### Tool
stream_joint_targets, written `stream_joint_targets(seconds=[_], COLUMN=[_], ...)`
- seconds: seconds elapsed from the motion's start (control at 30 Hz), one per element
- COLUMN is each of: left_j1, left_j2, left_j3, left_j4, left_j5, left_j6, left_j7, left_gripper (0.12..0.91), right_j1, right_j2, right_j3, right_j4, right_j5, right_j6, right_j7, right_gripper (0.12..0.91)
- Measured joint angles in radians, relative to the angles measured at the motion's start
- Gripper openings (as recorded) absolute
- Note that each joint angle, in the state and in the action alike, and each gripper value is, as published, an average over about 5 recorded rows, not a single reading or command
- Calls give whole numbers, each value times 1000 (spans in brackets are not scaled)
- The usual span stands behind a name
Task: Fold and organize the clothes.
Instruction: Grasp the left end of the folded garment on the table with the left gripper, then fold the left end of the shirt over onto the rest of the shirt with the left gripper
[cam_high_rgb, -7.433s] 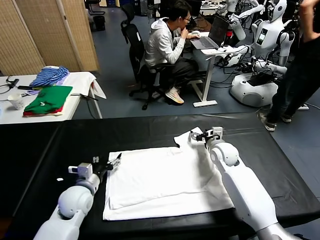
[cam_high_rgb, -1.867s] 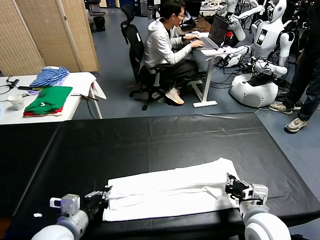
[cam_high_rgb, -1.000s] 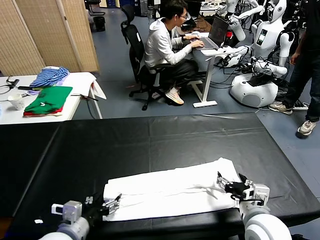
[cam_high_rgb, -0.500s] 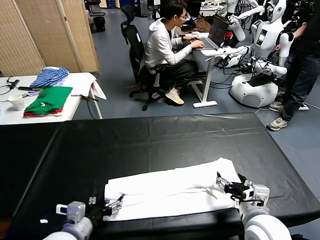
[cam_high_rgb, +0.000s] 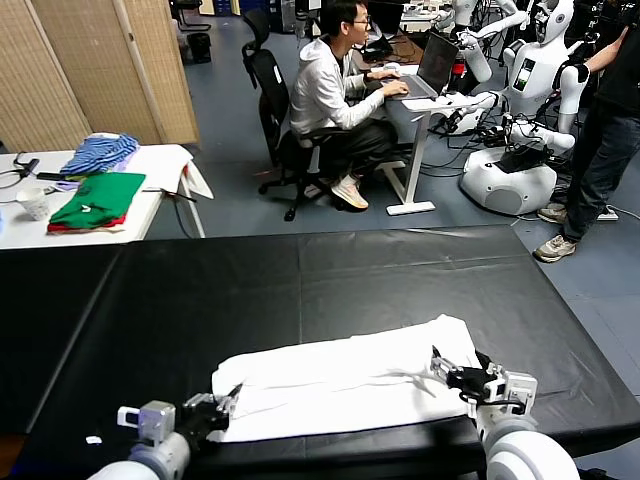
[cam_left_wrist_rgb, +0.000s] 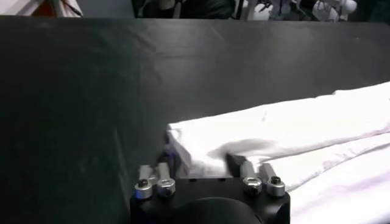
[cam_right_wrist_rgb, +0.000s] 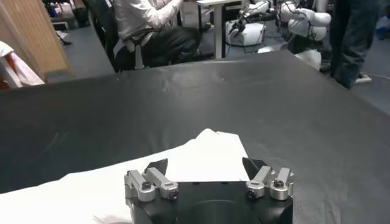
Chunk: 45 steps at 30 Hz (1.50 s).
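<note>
shirt: the white T-shirt (cam_high_rgb: 345, 385) lies folded into a long band on the black counter (cam_high_rgb: 300, 280), close to the near edge and in front of the robot.
long axis: it runs left to right across the counter, one short end toward each arm; the right end reaches a little farther from the robot than the left.
left gripper: the left gripper (cam_high_rgb: 222, 404) sits at the band's left short end, fingers closing on the cloth; in the left wrist view the corner of the shirt (cam_left_wrist_rgb: 256, 137) bunches up right at the fingers (cam_left_wrist_rgb: 239, 163).
right gripper: the right gripper (cam_high_rgb: 450, 368) is at the right short end, fingers spread wide, with the cloth lying between and just ahead of them; in the right wrist view the shirt's (cam_right_wrist_rgb: 201, 158) pointed end shows past the open fingers (cam_right_wrist_rgb: 157, 165). It holds nothing as far as can be seen.
nearer arm: each arm is at its own end, so neither has to reach across; neither has a hold yet.
key relation: the shirt stretches away from the left fingers toward the right ones, along its own length, so I judge the next fold would bring one short end over toward the other.
risk: a pull from the left alone could drag the whole band sideways instead of folding it.
</note>
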Motion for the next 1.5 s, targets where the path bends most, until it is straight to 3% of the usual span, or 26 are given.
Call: stream_joint_targets(seconds=[0.33,0.83,1.07,1.23,1.5], left_j1=[-42,-64,-56,-56,-85], left_j2=[50,159,174,167,173], left_j3=[-61,-196,-225,-209,-150], left_j4=[27,105,85,26,-67], left_j5=[81,256,339,295,123], left_j6=[-1,-2,-2,-2,-3], left_j7=[54,77,85,98,132], left_gripper=[176,176,176,176,176], right_j1=[-9,20,21,11,-12], right_j2=[22,21,21,23,43], right_j3=[1,14,18,25,35], right_j4=[2,-22,-40,-42,-34], right_j5=[-6,-7,-7,-10,-30], right_j6=[0,0,0,0,0], right_j7=[0,-1,-2,-2,-2], right_gripper=[907,907,907,907,907])
